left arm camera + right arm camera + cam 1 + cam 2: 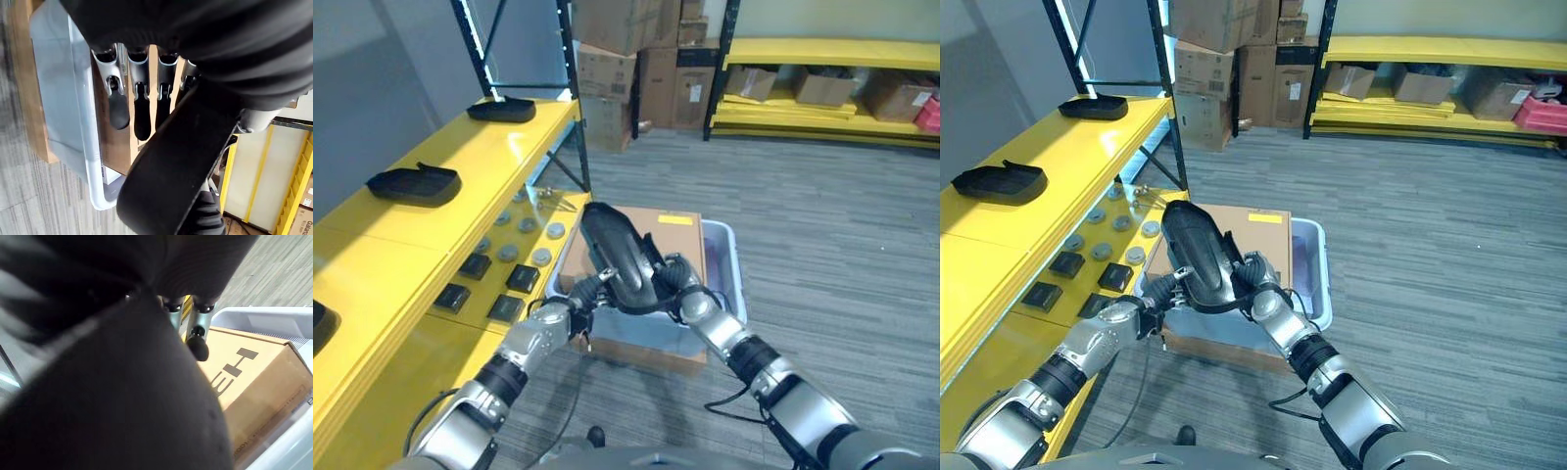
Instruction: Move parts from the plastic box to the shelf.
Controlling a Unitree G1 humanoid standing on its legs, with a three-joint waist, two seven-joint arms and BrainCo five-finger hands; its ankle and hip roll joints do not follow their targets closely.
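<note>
Left eye view, cardboard box (641,235) in plastic box (729,257), both hands apparently gripping black part (619,255).

A large black part (122,396) lies right up against the right robot hand (198,330), its smooth dark curved surface blocking most of what lies beyond. Past its upper edge, silver fingers (200,320) with a rounded dark tip reach out above a brown cardboard box (254,382). The box has dark block markings on its top face and sits inside the pale grey plastic box (264,318), whose rim runs along the cardboard's far side and near corner. Beyond the rim is grey striped carpet floor (279,274). A yellow strip (187,303) shows between the fingers.
</note>
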